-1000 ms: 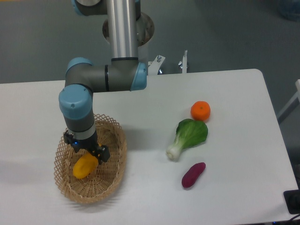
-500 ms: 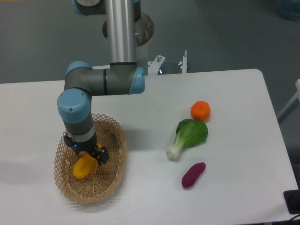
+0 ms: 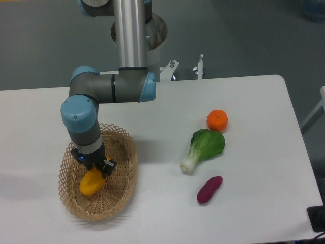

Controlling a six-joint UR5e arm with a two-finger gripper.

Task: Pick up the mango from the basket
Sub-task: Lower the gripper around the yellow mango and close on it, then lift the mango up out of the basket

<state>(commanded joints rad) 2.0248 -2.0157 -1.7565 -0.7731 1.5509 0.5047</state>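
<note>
A wide white bench with rounded corners point(image 3: 152, 101) fills most of the view, its smooth top evenly lit with only soft shadows. Behind it lies a dull grey floor point(image 3: 244, 35), with a dark bluish object point(image 3: 314, 9) cut off at the top right corner. Two small white metal brackets point(image 3: 185, 68) stand at the bench's far edge.

- The pincer point(image 3: 96, 169) has crept slightly lower over the basket point(image 3: 124, 152) — the arm's blue elbow shifted left.
- The mango point(image 3: 92, 182) sits a touch lower in the basket than a second ago — its upper end under the pincer.
</note>
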